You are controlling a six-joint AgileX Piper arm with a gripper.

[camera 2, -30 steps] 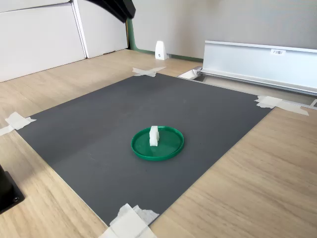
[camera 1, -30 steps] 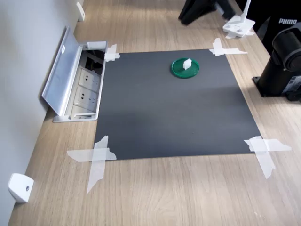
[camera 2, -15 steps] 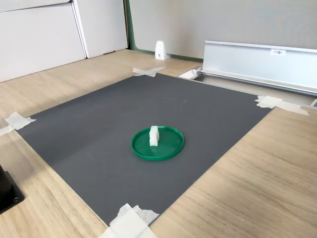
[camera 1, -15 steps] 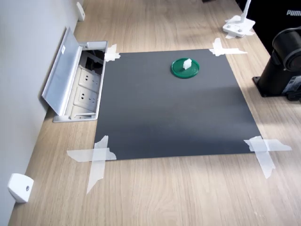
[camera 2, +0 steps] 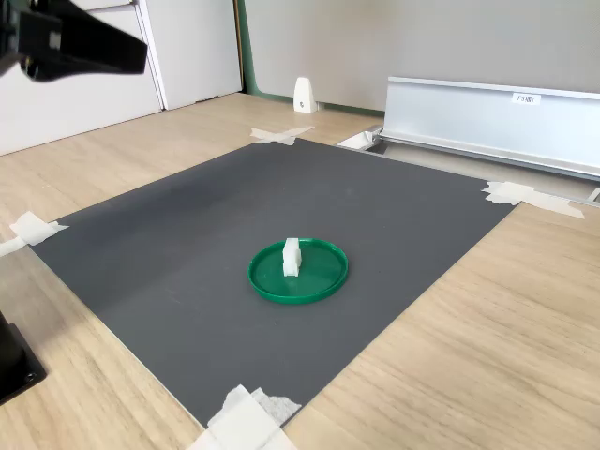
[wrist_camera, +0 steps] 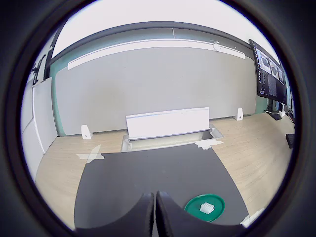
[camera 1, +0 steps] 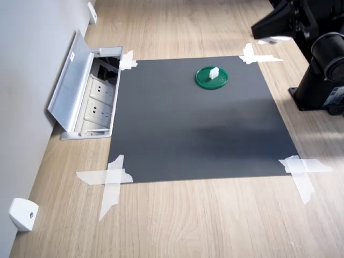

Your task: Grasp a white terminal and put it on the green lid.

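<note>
- open socket box (camera 1: 91, 99) with raised metal flap at the first exterior view's left, touching the black mat (camera 1: 199, 134) edge; a snag risk only if the arm swings that far, well apart from the task's things.
- taped mat corners (camera 1: 112, 180) lifted a little; a low sweep could catch the tape.
- middle of the mat bare, so plenty of open room for moving on all sides of the disc.
- white terminal (camera 1: 213, 72) resting on the green lid (camera 1: 212, 78) near the far edge of the mat in the first exterior view; same in the second exterior view, standing upright (camera 2: 292, 257) left of centre inside the lid (camera 2: 319, 281); task looks done as placed.
- upright stance tall for its base; likely to tip or slide off if the lid gets nudged.
- gripper (wrist_camera: 154, 215) raised and clear of the lid, jaws pressed together with nothing between them in the wrist view; lid (wrist_camera: 205, 206) off to one side of it.
- dark arm link at the first exterior view's upper right, above the mat's far right corner; a drop straight back down near the lid could knock the terminal over.
- arm base (camera 1: 322, 80) at the first exterior view's right, just off the mat; tight on that side.
</note>
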